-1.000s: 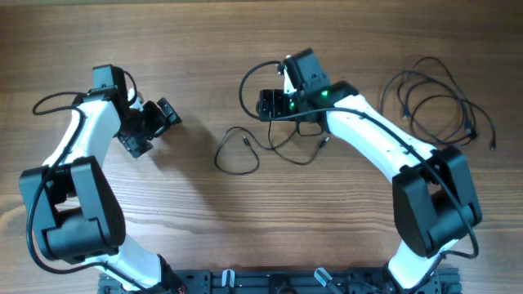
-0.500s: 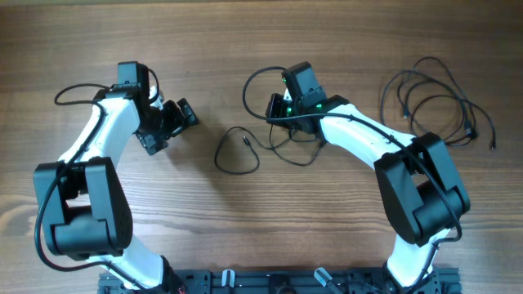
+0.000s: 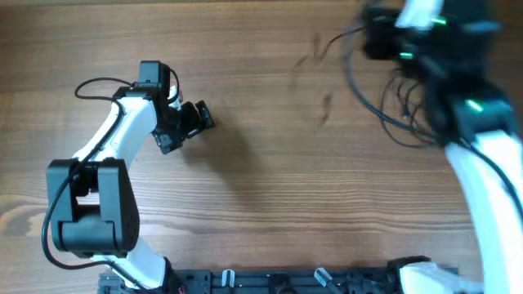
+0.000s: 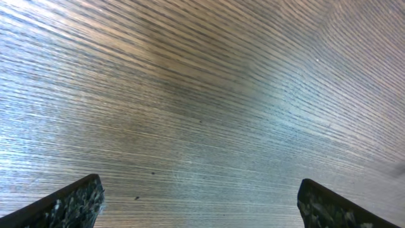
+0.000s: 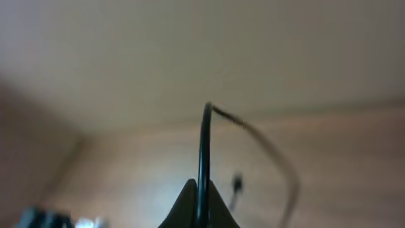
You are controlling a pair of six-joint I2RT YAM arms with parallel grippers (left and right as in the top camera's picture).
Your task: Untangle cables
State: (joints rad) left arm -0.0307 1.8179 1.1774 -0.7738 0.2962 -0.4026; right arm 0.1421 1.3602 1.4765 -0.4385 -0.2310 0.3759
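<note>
Two arms work at the wooden table (image 3: 270,204). The left pincer (image 3: 200,117) sits at about 10 o'clock on the table. It is wide open and holds nothing, and its wrist view shows only bare wood between its fingers (image 4: 69,202). The right pincer (image 5: 199,197) is pinched tight on one thin black cord (image 5: 204,142). From above, the right arm (image 3: 482,155) is a blur up at 1 o'clock. The cables (image 3: 399,110) show as a smeared dark bunch near it, at about 2 o'clock, with faint streaks (image 3: 325,106) toward 12. In the right wrist view the held cord stands straight, its long way running from 6 to 12 o'clock. Then it bends over and droops toward 4 o'clock, and a small plug (image 5: 237,183) shows beside it. Some things could go wrong from here. The cord is very thin, so it may slip out of the tight fingers. If the loops are caught on each other, a hard pull could make the knot tighter or drag the whole bunch along. The left pincer is well apart from the cables, so nothing holds the other end down.
</note>
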